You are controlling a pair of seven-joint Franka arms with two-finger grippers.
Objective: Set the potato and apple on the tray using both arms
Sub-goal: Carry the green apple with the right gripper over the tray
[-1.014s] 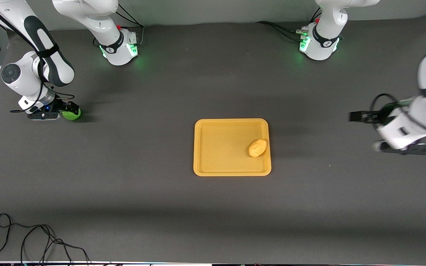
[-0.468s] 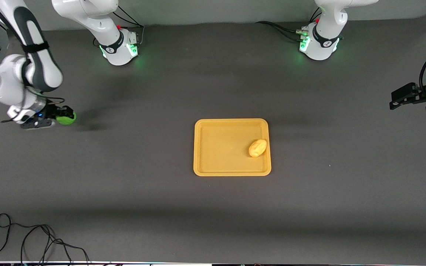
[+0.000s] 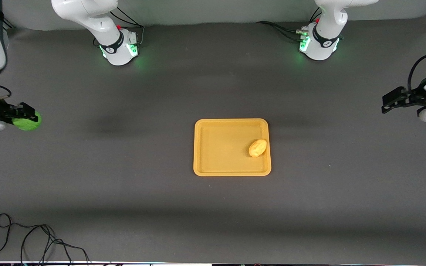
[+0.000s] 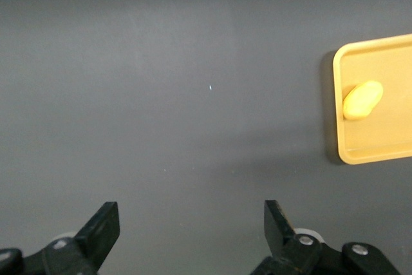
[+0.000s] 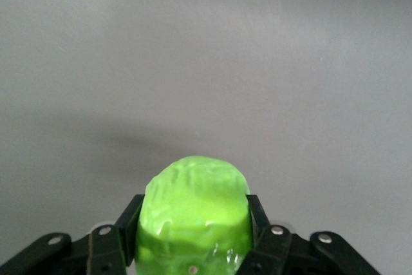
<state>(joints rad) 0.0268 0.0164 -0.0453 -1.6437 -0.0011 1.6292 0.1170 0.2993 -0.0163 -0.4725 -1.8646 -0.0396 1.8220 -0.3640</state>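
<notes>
At the right arm's end of the table, the right gripper (image 3: 23,117) hangs in the air above the bare dark mat, well apart from the tray. Its two black fingers (image 5: 129,220) are pressed against either side of the apple (image 3: 28,121), and the right wrist view shows the bright green fruit wedged between the pads with its rounded top poking out past them. Nothing but grey mat lies under the held apple.

Toward the middle of the table sits the tray (image 3: 213,147), a flat yellow-orange rectangle with rounded corners and a low rim, lying square on the table (image 3: 142,192). The potato (image 3: 257,147) rests inside it, at the edge that faces the left arm's end, just beside the rim or touching it; I cannot tell which. The rest of the tray's floor is bare.

At the left arm's end of the table, the left gripper (image 3: 389,102) is up in the air over bare mat, well apart from the tray. Its fingers (image 4: 103,227) are spread wide with nothing between them. The left wrist view looks across the mat to the tray's edge and the potato (image 4: 362,99) lying by the rim.

A loose black cable (image 3: 31,240) lies coiled on the table's edge nearest the front camera, at the right arm's end.
</notes>
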